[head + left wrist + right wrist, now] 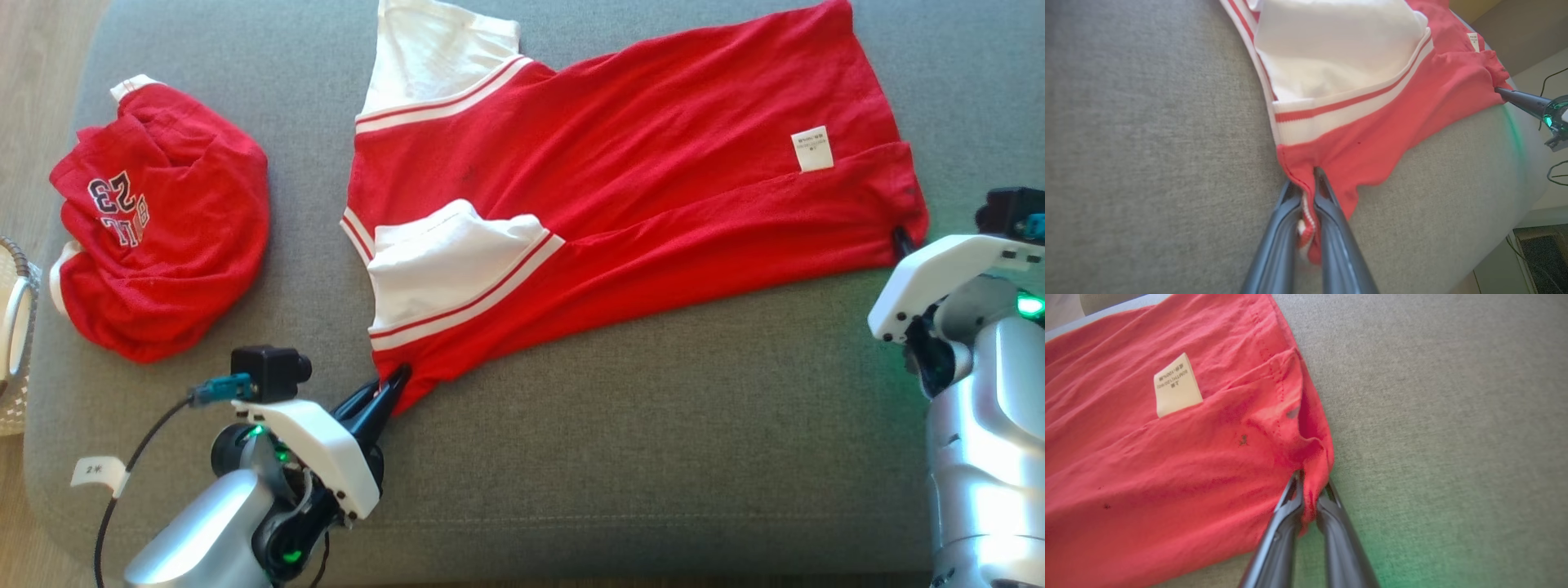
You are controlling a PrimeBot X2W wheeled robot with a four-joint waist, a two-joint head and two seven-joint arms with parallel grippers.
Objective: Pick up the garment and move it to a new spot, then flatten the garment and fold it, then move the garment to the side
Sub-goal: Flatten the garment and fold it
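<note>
Red garment (637,180) — left gripper (398,377) and right gripper (900,239) each clamped on a near corner — best lifted level, taut, together.

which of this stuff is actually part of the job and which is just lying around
In the job:
- spread red shirt
- left gripper, pinching its corner below the white sleeve
- right gripper, pinching its hem corner

Just lying about:
- crumpled red jersey, off to the left
- grey cushion, merely the surface underneath
</note>
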